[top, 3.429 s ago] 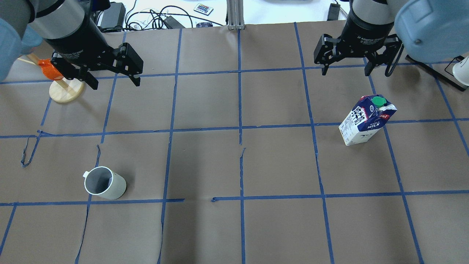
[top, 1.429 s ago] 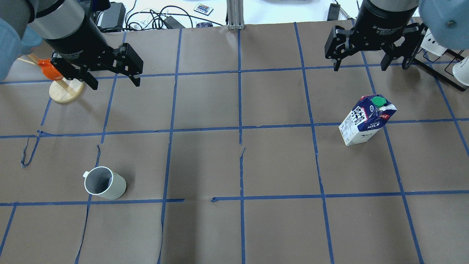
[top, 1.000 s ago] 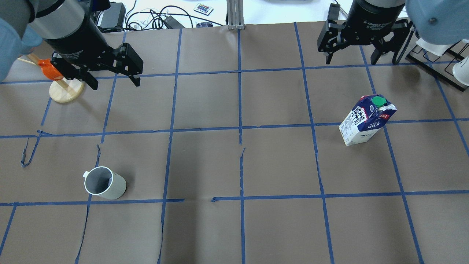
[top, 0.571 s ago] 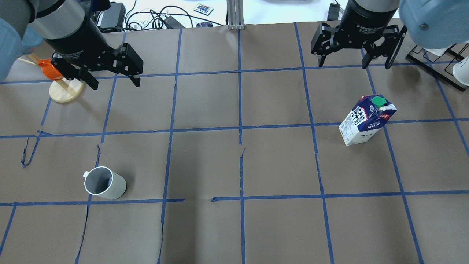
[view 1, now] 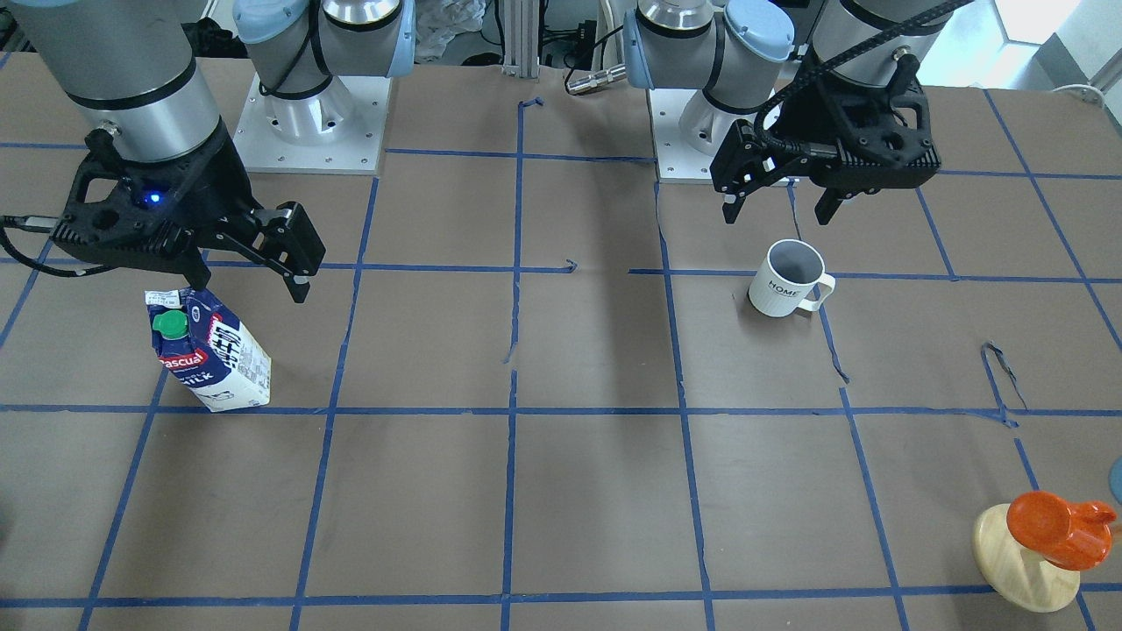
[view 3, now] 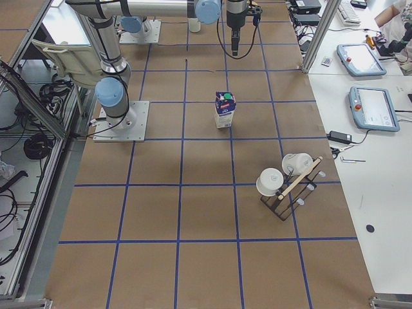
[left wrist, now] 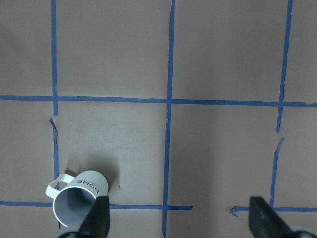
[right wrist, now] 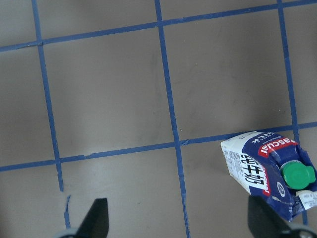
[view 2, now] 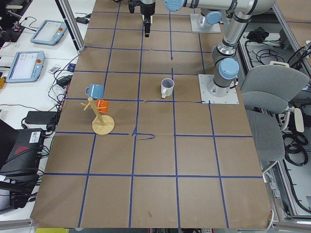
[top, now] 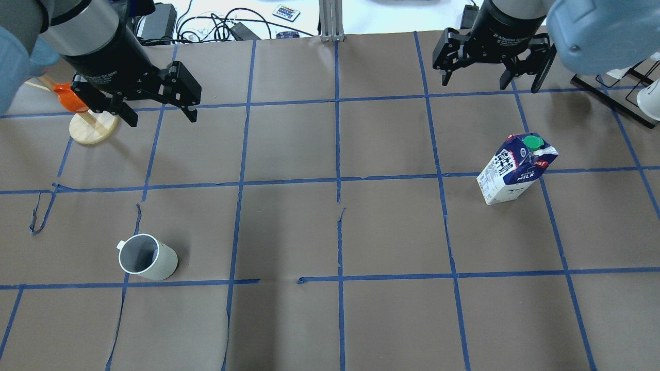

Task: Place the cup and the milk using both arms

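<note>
One cup (top: 148, 257), one milk (top: 515, 170), two arms. The cup stands upright in the lower left of the overhead view, just above a blue tape line. The milk stands upright at the right, straddling another line. They are well apart, with bare brown surface (top: 289, 144) and whole grid squares between them, and neither is near an edge.

The left arm (top: 98, 41) hangs at the upper left with its jaws apart, holding nothing, just beside a wooden stand (top: 93, 129) with an orange cup (top: 69, 98). The right arm (top: 515, 26) hangs at the upper right, near the surface's top edge, jaws likewise apart and holding nothing, clear of the milk.

Each wrist view shows two fingertips wide apart at its bottom edge, with the cup (left wrist: 77, 198) at lower left or the milk (right wrist: 270, 171) at lower right.

The front-facing view shows "HOME" on the cup (view 1: 787, 279) and the red logo on the milk (view 1: 210, 350). The left side view adds one blue cup (view 2: 95, 91) on the stand. The right side view shows a black rack (view 3: 286, 199) bearing two white cups (view 3: 269, 181).
</note>
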You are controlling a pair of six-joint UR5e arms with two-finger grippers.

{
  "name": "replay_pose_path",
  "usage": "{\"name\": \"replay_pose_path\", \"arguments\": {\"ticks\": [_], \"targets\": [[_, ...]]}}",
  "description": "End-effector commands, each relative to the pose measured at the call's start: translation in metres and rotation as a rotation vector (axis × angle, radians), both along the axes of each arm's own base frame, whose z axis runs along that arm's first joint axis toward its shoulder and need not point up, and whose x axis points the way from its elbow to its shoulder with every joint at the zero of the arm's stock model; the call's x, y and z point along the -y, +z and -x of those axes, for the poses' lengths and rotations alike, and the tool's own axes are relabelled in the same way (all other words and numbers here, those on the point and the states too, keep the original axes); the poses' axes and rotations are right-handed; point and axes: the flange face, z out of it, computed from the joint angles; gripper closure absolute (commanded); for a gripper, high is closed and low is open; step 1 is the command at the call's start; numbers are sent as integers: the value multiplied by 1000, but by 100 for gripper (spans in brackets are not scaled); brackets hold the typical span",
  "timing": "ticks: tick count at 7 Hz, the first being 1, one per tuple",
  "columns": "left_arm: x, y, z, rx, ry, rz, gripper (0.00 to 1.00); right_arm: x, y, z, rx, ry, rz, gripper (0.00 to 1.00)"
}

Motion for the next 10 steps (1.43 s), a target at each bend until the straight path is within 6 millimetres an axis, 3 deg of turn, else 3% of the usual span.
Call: {"name": "replay_pose_path", "arguments": {"ticks": [1,3,5,6,7,9,10], "targets": [[-3,-5,0,-2,0,-6,0,14,-12,16,-3,-27,1,0],[-4,-6,-1,0,2,-14,0,14,-17,20,-2,-26,-16,0],[-12,-28,-3,-1,-1,-55,0,12,-29,25,-4,-32,-40,0],[-17,-45,-5,-3,-2,-89,0,13,-32,30,-9,-42,-42,0],[-19,-69,-22,-5,35,-138,0,14,-32,47,-7,-69,-50,0],[-34,-131,-69,13,99,-236,0,22,-46,91,-19,87,-87,0],[-44,-150,-70,27,72,-261,0,24,-52,113,-28,134,-97,0]]}}
